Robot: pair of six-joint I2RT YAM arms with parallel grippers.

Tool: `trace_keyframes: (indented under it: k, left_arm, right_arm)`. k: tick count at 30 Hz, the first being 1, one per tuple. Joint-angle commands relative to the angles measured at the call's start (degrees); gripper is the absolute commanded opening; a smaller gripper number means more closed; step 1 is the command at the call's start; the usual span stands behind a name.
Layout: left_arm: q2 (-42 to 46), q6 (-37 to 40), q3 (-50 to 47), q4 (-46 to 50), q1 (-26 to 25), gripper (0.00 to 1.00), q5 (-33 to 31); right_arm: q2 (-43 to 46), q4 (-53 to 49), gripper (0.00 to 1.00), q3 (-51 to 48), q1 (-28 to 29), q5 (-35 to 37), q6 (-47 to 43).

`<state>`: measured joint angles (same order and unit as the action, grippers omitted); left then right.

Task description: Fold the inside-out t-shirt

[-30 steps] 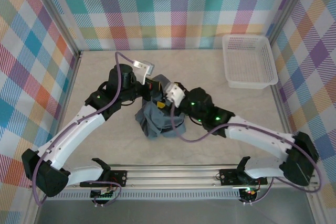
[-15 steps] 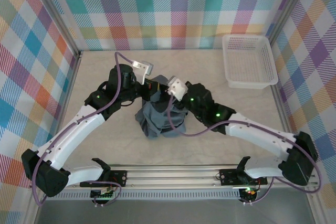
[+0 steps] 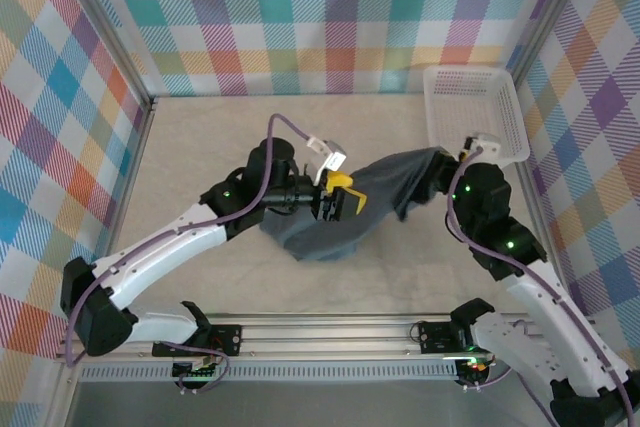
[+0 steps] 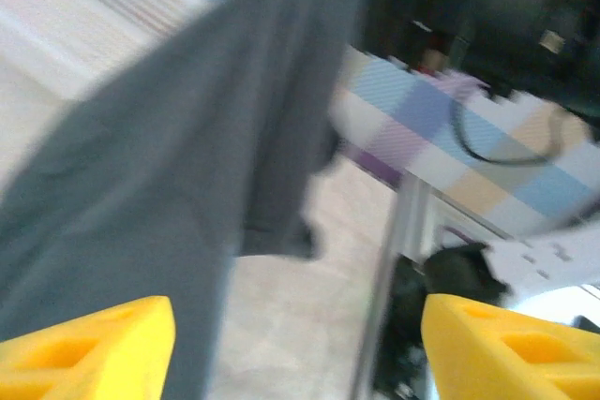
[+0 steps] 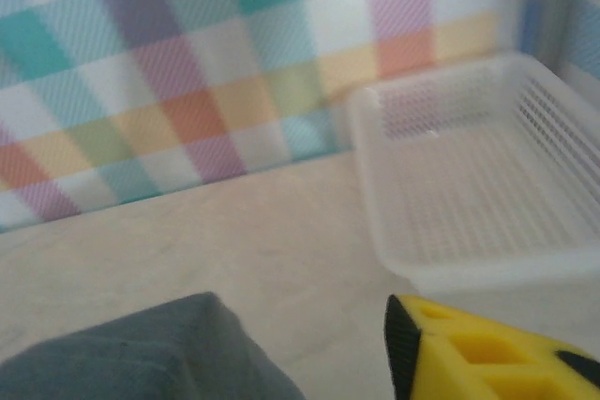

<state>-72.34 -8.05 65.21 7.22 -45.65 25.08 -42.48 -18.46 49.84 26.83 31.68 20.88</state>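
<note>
Change, t-shirt: a second ago the t-shirt (image 3: pixel 385 187) sat as a bunched heap mid-table; now it's drawn out into a long slanted sheet running right!
Change, right arm: it has swung away from the centre, and the right tool (image 3: pixel 440 162) is now by the basket's near-left corner.
Change, left arm: it has moved right, and the left tool (image 3: pixel 348 197) is now over the cloth's middle.
Walls: checked cloth (image 3: pixel 340 17) in pastel squares on three sides.
Table: pale, faintly mottled, matt (image 3: pixel 200 147).
T-shirt now: soft plain slate-grey. Its low end lies on the table centre, and its far corner reaches up to the right tool. The left wrist view shows loose hanging folds (image 4: pixel 159 185).
Basket: white plastic mesh, rectangular (image 3: pixel 475 112), in the far right corner.
Left tool state: released, with yellow blocky fingers (image 4: pixel 84 344) standing wide apart and the cloth just beyond them.
Right tool state: one yellow finger (image 5: pixel 487 358) shows beside a grey fold (image 5: pixel 141 353). I cannot tell whether it is clenched on the cloth or released.
Room: there is wide bare table to the left and far side of the t-shirt. It is tight on the right, where the basket and wall meet.
</note>
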Motion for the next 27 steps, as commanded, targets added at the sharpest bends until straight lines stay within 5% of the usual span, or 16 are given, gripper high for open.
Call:
trace_keyframes:
  k: [1, 4, 7, 12, 16, 19, 21, 23, 24, 27]
  left_arm:
    - [6.2, -0.4, -1.4, 0.4, 4.1, 0.74, -19.7]
    - [1.1, -6.8, 3.7, 15.2, 12.5, 0.72, -26.4]
    - [-7.8, -10.7, 7.3, 22.7, 20.2, 0.72, -18.8]
    - [-19.9, -13.0, 9.9, 25.9, 23.8, 0.74, -14.8]
    - [-28.8, -13.1, 11.9, 27.3, 24.5, 0.8, -9.8]
    - [-33.8, -13.6, 12.3, 26.3, 24.6, 0.81, -8.9]
    - [-35.4, -13.8, 12.1, 24.9, 24.6, 0.68, -8.4]
    - [-35.4, -14.0, 11.5, 22.6, 24.6, 0.14, -6.9]
    - [-34.6, -14.1, 11.2, 21.1, 24.6, 0.0, -6.1]
    - [-30.3, -14.4, 13.5, 19.4, 24.9, 0.0, -4.3]
  right_arm:
    - [3.1, -3.0, 0.57, -0.2, -0.4, -2.6, 5.2]
    - [-3.0, 5.3, 0.55, 2.4, -0.3, -29.0, -3.7]
    - [-20.2, -5.5, 0.53, 15.0, 0.5, -42.9, -1.9]
    - [-37.4, -11.3, 0.47, 24.3, 3.5, -43.9, 1.7]
    - [-33.8, -5.9, 0.21, 15.4, 3.4, -41.9, 4.1]
    - [-26.9, -8.9, 0.26, 6.3, 3.2, -37.3, 6.0]
    - [-20.9, -15.4, 0.3, 1.6, 1.7, -32.5, 9.7]
    - [-14.6, -20.2, 0.33, -1.1, -0.2, -29.9, 12.5]
    - [-11.8, -20.4, 0.36, -1.7, -0.4, -30.7, 12.2]
    - [-9.3, -15.6, 0.43, -0.4, -0.4, -36.7, 10.8]
